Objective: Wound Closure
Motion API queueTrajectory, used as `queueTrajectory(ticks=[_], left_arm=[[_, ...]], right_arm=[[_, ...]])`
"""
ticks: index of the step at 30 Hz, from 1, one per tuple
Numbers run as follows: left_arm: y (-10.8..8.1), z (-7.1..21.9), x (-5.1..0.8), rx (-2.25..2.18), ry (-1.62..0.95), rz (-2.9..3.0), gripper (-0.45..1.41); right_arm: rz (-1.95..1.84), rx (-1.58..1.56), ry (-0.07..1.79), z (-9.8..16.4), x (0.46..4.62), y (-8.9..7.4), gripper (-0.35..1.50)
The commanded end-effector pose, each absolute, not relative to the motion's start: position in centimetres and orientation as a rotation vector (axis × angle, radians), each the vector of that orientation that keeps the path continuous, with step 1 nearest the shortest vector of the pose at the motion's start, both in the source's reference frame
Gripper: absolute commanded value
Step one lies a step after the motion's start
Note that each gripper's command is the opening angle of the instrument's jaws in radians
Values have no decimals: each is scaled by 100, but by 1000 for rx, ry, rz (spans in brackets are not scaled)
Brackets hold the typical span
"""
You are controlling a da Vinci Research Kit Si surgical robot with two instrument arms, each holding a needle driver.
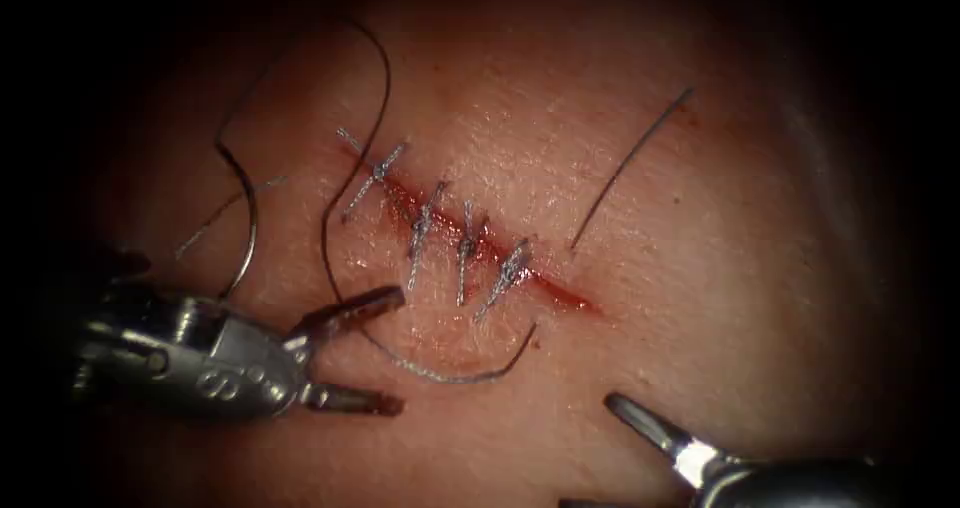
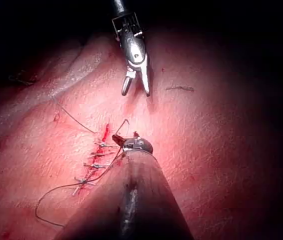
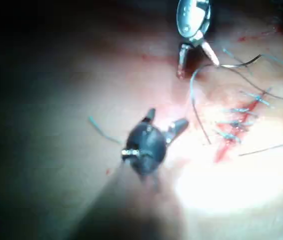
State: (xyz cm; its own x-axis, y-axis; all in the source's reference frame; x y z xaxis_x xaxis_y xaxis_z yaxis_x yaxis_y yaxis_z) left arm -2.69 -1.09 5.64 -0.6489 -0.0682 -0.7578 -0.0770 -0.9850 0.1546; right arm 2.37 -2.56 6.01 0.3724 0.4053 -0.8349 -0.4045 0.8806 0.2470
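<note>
Tissue (image 1: 620,388) carries a slanting cut (image 1: 470,243) with four stitches (image 1: 466,248) already laid across it, so most of the closure looks done; red fluid (image 1: 570,296) still marks the near right end of the cut, which appears unstitched. The curved needle (image 1: 465,370) lies on the tissue to the left of the cut, just beyond the left claw, apparently loose, though whether its tip is buried I cannot tell. Dark thread (image 1: 350,168) loops away over the far left, and a cut end of thread (image 1: 630,168) lies to the right of the cut. The left claw (image 1: 365,353) reaches in low from the left, its jaws spread wide and holding nothing, the upper jaw just beside the thread. The right claw (image 1: 640,423) waits near right, well apart from the needle; its jaws stand open in the wrist views and are empty.
</note>
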Motion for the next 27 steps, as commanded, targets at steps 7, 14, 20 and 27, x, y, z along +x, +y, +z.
queueTrajectory(ticks=[7, 14, 20, 27], left_arm=[[-110, 573, -272, -1312, 319, 2875, -45], [-109, 566, -283, -1282, 341, 2885, -45], [-102, 568, -289, -1306, 351, 2903, -45], [-94, 571, -287, -1308, 358, 2910, -45]], right_arm=[[513, 2, 1068, 597, 244, -256, 110], [456, -42, 1057, 582, 258, -234, 105], [403, -68, 1025, 594, 259, -214, 86], [402, -80, 1008, 611, 250, -197, 86]])
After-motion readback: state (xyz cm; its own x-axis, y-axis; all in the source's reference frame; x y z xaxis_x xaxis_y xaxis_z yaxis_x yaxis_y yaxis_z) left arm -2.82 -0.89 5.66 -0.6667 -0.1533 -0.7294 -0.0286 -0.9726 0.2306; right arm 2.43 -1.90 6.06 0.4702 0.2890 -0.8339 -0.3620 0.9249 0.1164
